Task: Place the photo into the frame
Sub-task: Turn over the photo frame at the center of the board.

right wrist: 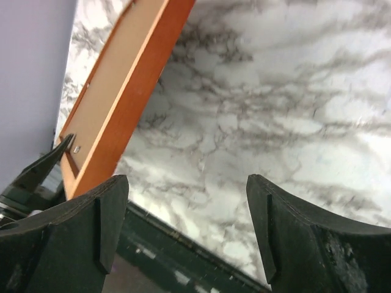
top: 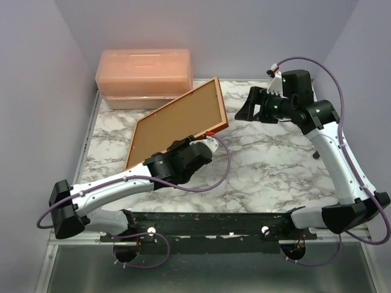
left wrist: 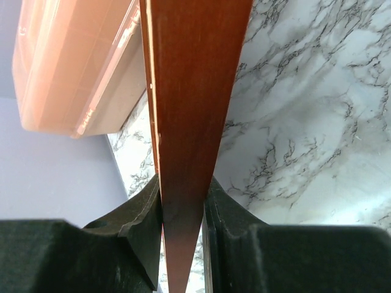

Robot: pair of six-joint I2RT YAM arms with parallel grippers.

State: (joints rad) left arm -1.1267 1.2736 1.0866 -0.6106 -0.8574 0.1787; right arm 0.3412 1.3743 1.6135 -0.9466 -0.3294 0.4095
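The frame (top: 177,122) has a red-orange border, and a brown board fills its opening. It is held tilted over the left half of the table, with its far corner near the pink box. My left gripper (top: 194,144) is shut on its near edge. In the left wrist view the red-orange edge (left wrist: 189,122) runs up between the two fingers (left wrist: 137,226). My right gripper (top: 245,110) is open and empty, hovering just right of the frame's right corner. In the right wrist view the frame (right wrist: 131,85) lies at the upper left, beyond the jaws. The photo is not in view.
A translucent pink lidded box (top: 145,76) stands at the back left, also in the left wrist view (left wrist: 73,61). The white marble tabletop (top: 275,165) has purple walls on the left, back and right. A black rail (top: 208,221) runs along the near edge.
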